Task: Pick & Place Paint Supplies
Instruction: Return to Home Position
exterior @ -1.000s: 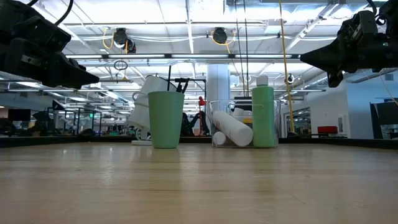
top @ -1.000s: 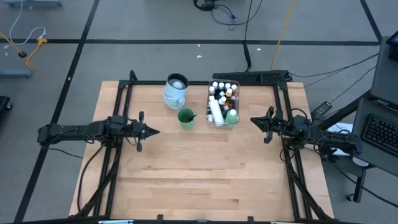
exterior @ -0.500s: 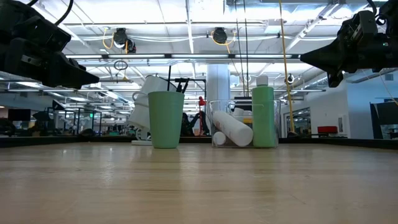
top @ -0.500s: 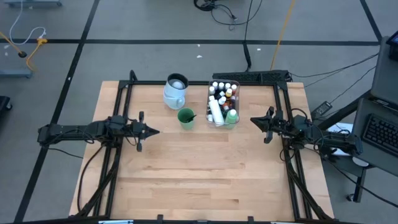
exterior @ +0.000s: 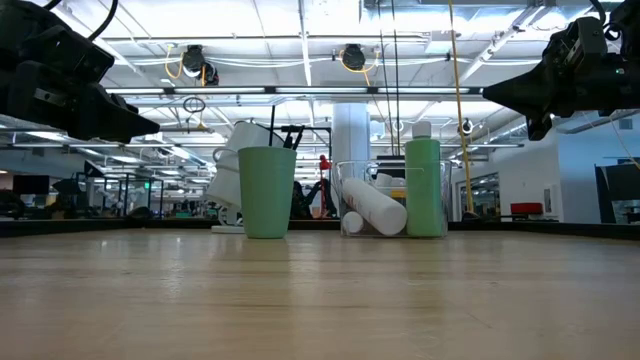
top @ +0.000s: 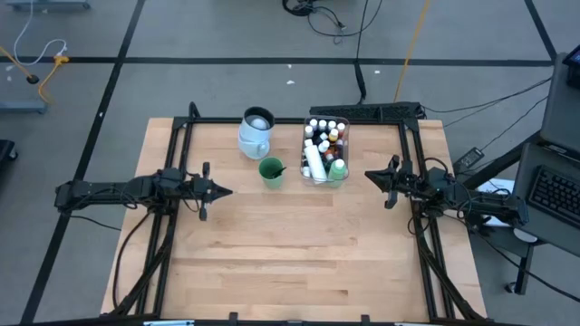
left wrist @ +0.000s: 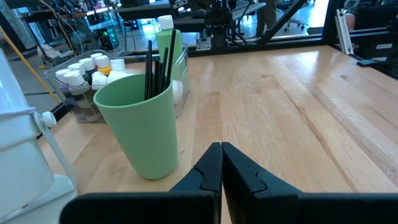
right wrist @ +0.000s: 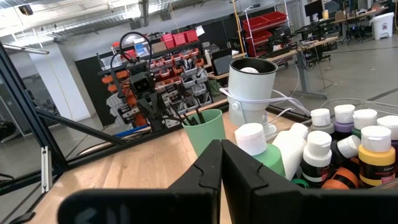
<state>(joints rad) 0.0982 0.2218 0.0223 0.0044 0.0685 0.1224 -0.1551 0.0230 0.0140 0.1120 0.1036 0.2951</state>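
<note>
The small paint bottles [right wrist: 348, 140] with white and coloured caps stand packed inside a clear tub [top: 324, 149] at the table's far middle. In the same tub a large white bottle [exterior: 372, 205] lies on its side and a green bottle [exterior: 423, 185] stands upright. Thin dark brushes [left wrist: 158, 62] stand in a green cup [top: 271, 171], leaning on its rim. My left gripper [top: 227, 191] hovers shut at the table's left, level, pointing at the cup. My right gripper [top: 367, 175] hovers shut at the right, just beside the tub. Neither holds anything.
A pale-blue jug [top: 256, 131] stands at the far edge, left of the tub and behind the cup. Black frame rails [top: 181, 136] run along the table's left, right and far sides. Bare wood [top: 299, 244] fills the near half.
</note>
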